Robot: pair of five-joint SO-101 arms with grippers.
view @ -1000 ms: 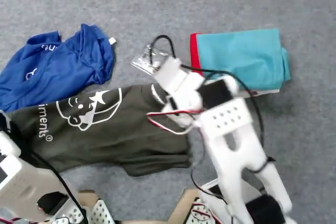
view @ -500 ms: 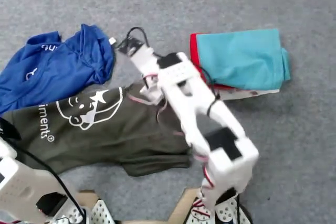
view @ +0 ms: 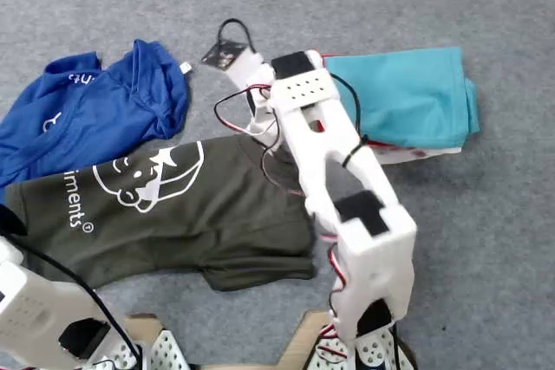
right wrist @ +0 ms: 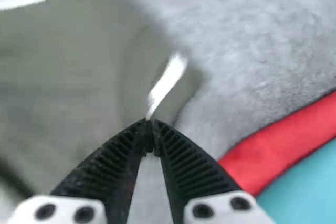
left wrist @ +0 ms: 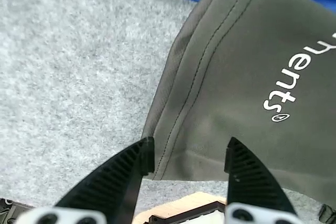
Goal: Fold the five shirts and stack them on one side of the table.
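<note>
An olive shirt [view: 173, 214] with a white print lies folded in half lengthwise at the front middle of the table. My right gripper [right wrist: 149, 129] is shut, with its tips down at the shirt's collar beside a white label [right wrist: 167, 83]; whether cloth is pinched I cannot tell. In the high view the right gripper [view: 257, 120] sits at the shirt's far right corner. My left gripper [left wrist: 186, 150] stands open just above the olive shirt's hem corner [left wrist: 173, 145]. A crumpled blue shirt [view: 87, 114] lies at the far left. A folded teal shirt [view: 403, 93] tops a stack at the right.
The stack's red shirt [right wrist: 273, 150] shows under the teal one, with a white layer [view: 416, 153] at the bottom. The grey felt table [view: 503, 240] is bare at the front right. The arm bases [view: 347, 348] stand at the front edge.
The right arm shifted a little and brought its gripper down at the olive shirt's collar. The left arm stayed near the shirt's left hem.
</note>
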